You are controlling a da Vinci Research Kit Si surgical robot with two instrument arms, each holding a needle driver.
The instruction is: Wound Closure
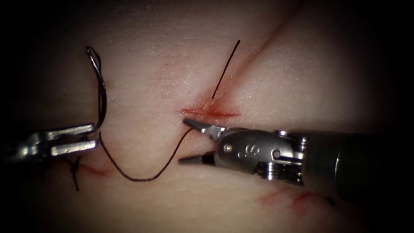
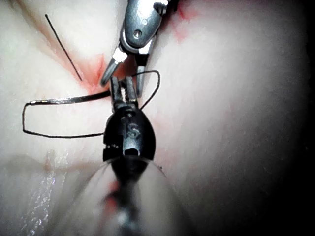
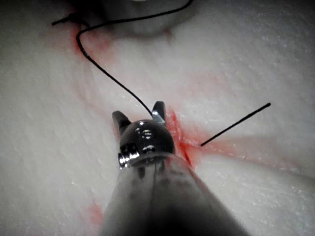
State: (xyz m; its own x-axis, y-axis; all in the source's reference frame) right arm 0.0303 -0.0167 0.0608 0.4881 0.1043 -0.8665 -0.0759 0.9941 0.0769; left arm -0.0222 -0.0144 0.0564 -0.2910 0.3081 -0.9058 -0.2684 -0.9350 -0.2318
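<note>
Nearest the endoscope is my right claw (image 1: 189, 142), jaws spread and holding nothing, its upper tip just below the red cut (image 1: 211, 113) in the tissue (image 1: 310, 77) and the thread (image 1: 142, 177) running in between the jaws. At the far left my left claw (image 1: 88, 138) is clamped on the curved needle (image 1: 100, 90), which arcs up from the jaws clear of the tissue, left of the cut. A cut end of thread (image 1: 225, 71) stands up out of the wound. From my left wrist, the left claw (image 2: 123, 93) grips the needle (image 2: 69, 100) near one end, thread (image 2: 54, 133) looping back, the right claw (image 2: 123, 69) gaping opposite. From my right wrist, the right claw (image 3: 140, 117) is spread beside the cut (image 3: 183, 142), thread (image 3: 108, 76) leading to it.
</note>
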